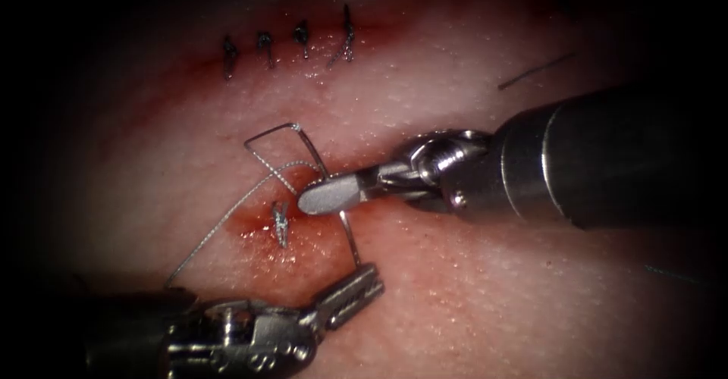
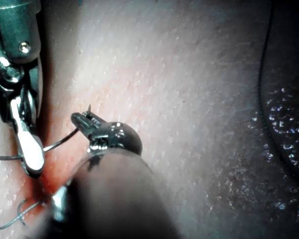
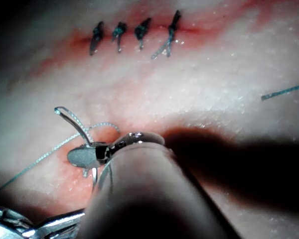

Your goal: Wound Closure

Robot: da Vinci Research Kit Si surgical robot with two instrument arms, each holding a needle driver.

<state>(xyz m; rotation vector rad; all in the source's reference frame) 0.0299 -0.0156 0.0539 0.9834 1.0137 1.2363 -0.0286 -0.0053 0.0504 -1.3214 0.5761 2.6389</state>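
Observation:
My left tool (image 1: 356, 284) comes up from below, its jaws shut on the curved needle (image 1: 350, 242) close to one end. The needle rises from there and passes through my right tool (image 1: 322, 198), whose jaws look shut on its middle. Above them it arcs on to a bend (image 1: 297, 129). It is held above the tissue (image 1: 470, 288), not in it. Pale thread (image 1: 220, 223) trails down and left from the needle, left of a knotted stitch (image 1: 280, 223) lying in red fluid. The left wrist view has my left tool (image 2: 84, 119) on the needle (image 2: 62, 139). The right wrist view has my right tool (image 3: 82, 157) on the needle (image 3: 74, 124).
Several dark knotted stitches (image 1: 303, 42) close a cut along the far side of the tissue. A loose cut end of thread (image 1: 535, 72) lies at the far right. The right tool's thick shaft (image 1: 607, 159) crosses the right half of the field.

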